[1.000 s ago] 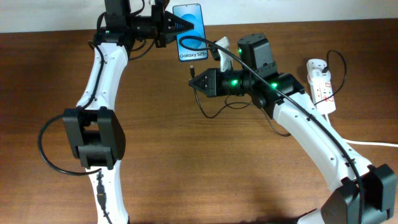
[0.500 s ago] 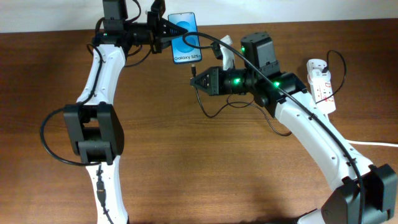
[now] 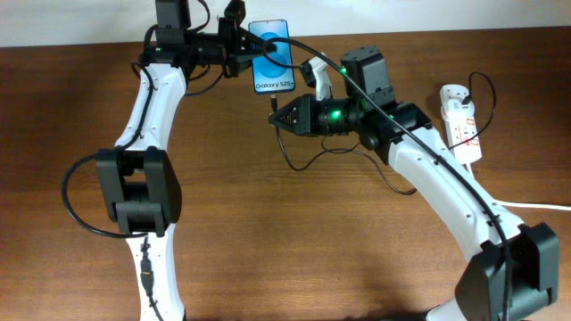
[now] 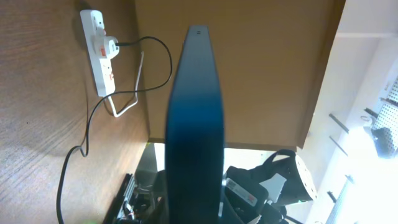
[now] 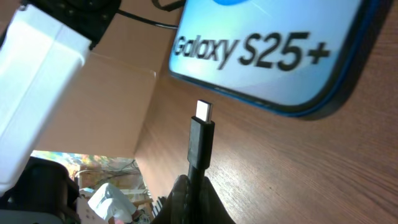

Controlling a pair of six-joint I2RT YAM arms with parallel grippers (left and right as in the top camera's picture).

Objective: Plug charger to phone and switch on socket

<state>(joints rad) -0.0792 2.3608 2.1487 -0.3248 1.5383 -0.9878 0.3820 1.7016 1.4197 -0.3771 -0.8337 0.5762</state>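
My left gripper (image 3: 243,46) is shut on the phone (image 3: 272,57), a blue-screened "Galaxy S25+", and holds it above the table's far edge. In the left wrist view the phone (image 4: 194,118) shows edge-on, with a small port hole at its far end. My right gripper (image 3: 284,115) is shut on the charger's plug end (image 3: 274,103). In the right wrist view the plug tip (image 5: 200,134) points at the phone's lower edge (image 5: 273,56), a short gap away. The white socket (image 3: 460,120) lies at the right, with the charger's adapter plugged in.
The charger's black cable (image 3: 312,162) loops on the table below my right arm. The socket's thick white cord (image 3: 535,205) runs off to the right. A black box (image 3: 368,73) is part of my right arm. The socket also shows in the left wrist view (image 4: 99,50).
My left gripper has shifted the phone slightly down. My right gripper has barely moved, with the plug tip still a short gap from the phone's lower edge.
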